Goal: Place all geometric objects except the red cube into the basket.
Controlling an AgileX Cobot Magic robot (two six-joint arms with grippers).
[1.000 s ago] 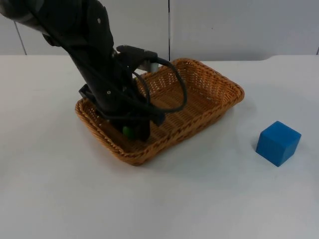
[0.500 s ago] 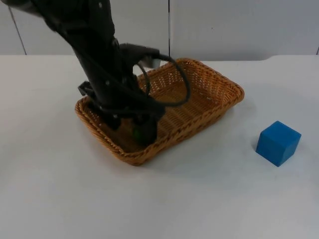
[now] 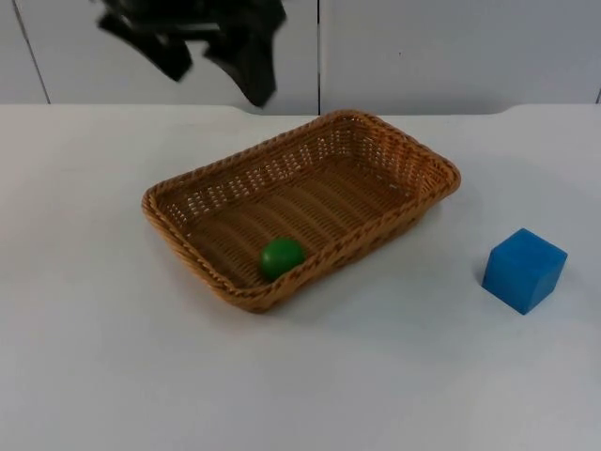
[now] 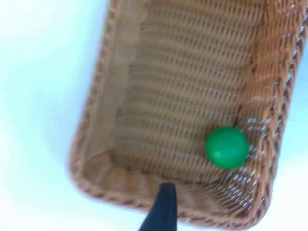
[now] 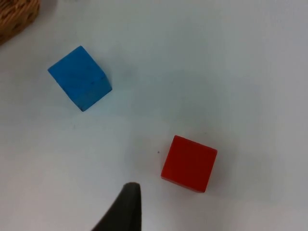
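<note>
Blue cube (image 3: 524, 270) lay right of the basket (image 3: 424, 160), with the right gripper (image 5: 126, 211) above it; the left gripper was part open and the right one open.

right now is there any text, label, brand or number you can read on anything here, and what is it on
None: no readable word, label, brand, number or sign on anything.
The wicker basket is bare weave.
The green ball in it is plain.
The blue cube and the red cube on the white table have blank faces.
The grey partition wall carries no marking, nor does the left claw raised in front of it.
</note>
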